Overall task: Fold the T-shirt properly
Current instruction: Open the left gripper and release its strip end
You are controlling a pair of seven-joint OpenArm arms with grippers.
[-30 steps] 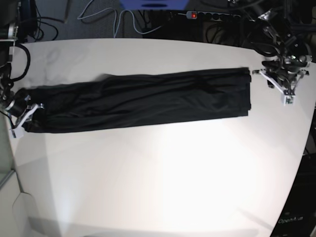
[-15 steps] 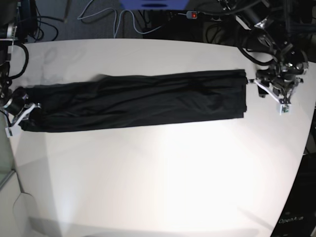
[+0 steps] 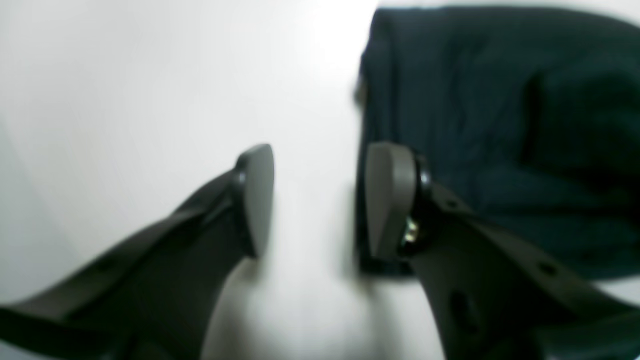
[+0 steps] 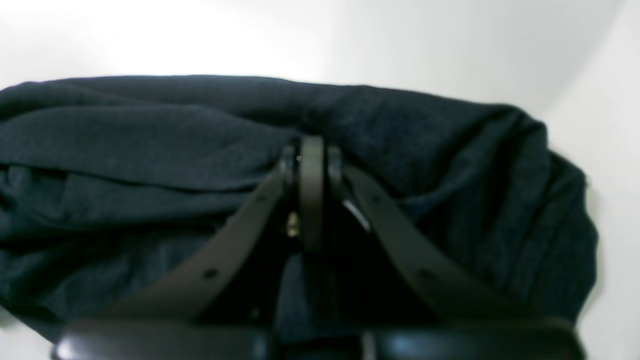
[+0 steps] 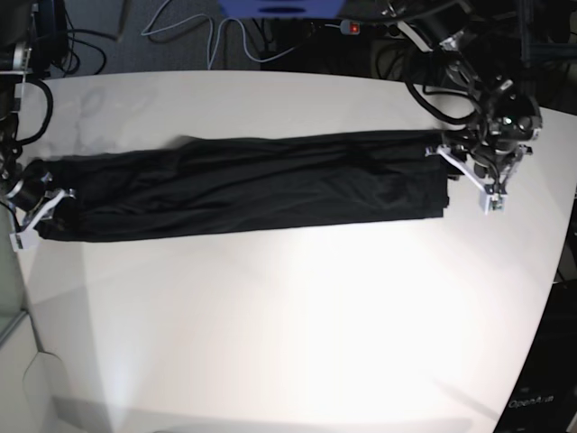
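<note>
Two arms on one garment. T-shirt (image 5: 243, 185) lies on the white bench (image 5: 288, 325) as a long narrow black band, running nearly the full width of the base view, slightly creased along its length.

Right claw (image 5: 36, 212) is at the band's far end (left side of base view). Wrist view shows its two pads pressed flat together over the bunched black fabric (image 4: 150, 150), so closed; cloth appears to be pinched between them, though the contact point is dark and hard to read.

Left claw (image 5: 469, 176) sits at the opposite end, just beside the shirt's squared-off edge. Its pads stand clearly apart with bare bench showing between them (image 3: 317, 200): open, holding nothing. One pad (image 3: 387, 200) overlaps the shirt's edge (image 3: 475, 125) in the frame, the other is over plain bench (view is blurred, so touching or just above, cannot tell).

Cables (image 5: 189, 32) and a power strip (image 5: 361, 27) lie on the floor beyond the bench's far edge.
</note>
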